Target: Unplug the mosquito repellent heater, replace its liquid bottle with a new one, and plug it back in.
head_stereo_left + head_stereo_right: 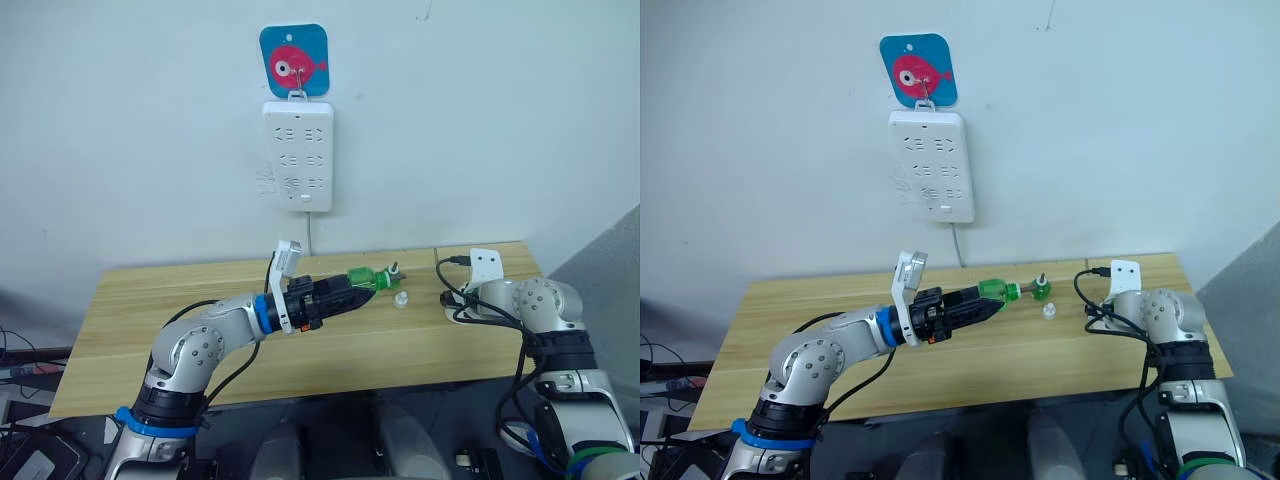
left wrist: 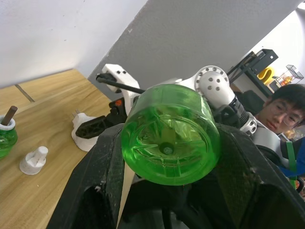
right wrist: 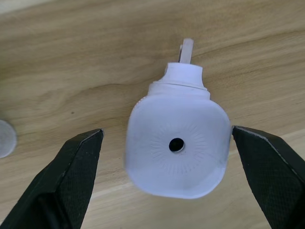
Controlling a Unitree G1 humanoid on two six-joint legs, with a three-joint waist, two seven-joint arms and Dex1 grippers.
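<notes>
Two hands: left (image 1: 352,290) clamps green bottle (image 1: 366,281); right (image 3: 167,176) spread around heater (image 3: 176,150).

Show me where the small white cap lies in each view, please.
Left eye view: white cap on the table, right of centre.
Right eye view: same spot.
Left wrist view: between standing green bottle and heater.
Right wrist view: pale disc beside the heater, probably the cap.
Landmark: the standing green bottle, just behind the cap.
</notes>
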